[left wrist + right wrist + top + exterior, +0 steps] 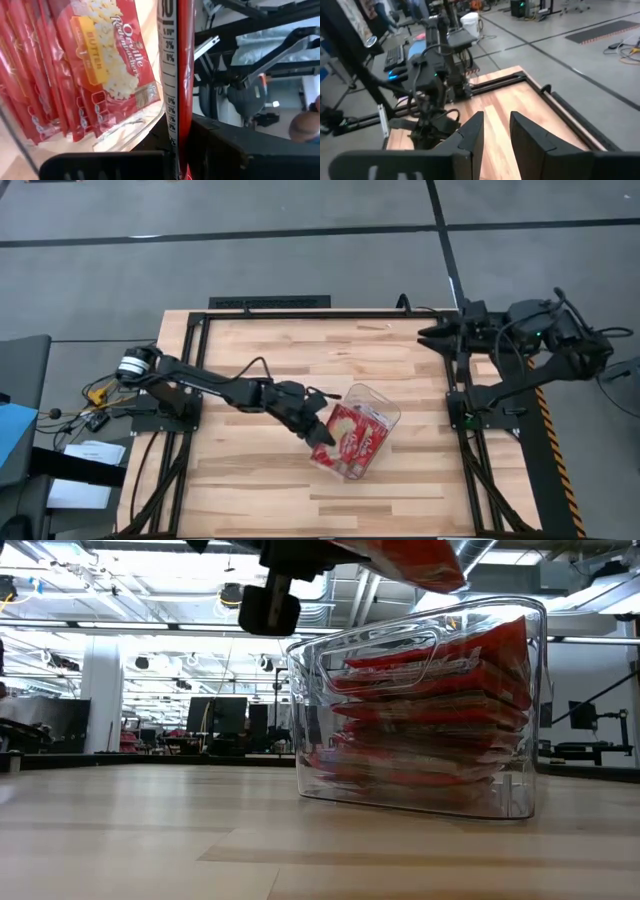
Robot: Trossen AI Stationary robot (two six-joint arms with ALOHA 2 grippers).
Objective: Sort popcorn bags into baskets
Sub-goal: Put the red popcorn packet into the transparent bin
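A clear plastic tub (pixel 386 406) stands on the wooden table right of centre. Several red popcorn packets (pixel 430 710) lie stacked inside it, and they also show in the left wrist view (pixel 100 65). My left gripper (pixel 322 430) is at the tub's left side, above its rim, shut on one more red packet (pixel 400 562). This packet shows edge-on in the left wrist view (pixel 184 60). My right gripper (pixel 428 333) waits at the table's far right corner, its fingers (pixel 470 132) parted and empty. My left gripper pinches the red packet between its two fingers, one on each flat face, at the packet's edge (pixel 181 142). The packet reaches forward past the fingers and shows edge-on. It is lifted clear, tilted above the tub's rim (pixel 420 615).
Black frame rails (pixel 300 313) run along the table's far edge and both sides. The left arm's base (pixel 165 405) and right arm's base (pixel 480 405) stand at the table's side edges. Bare wood lies left of and in front of the tub.
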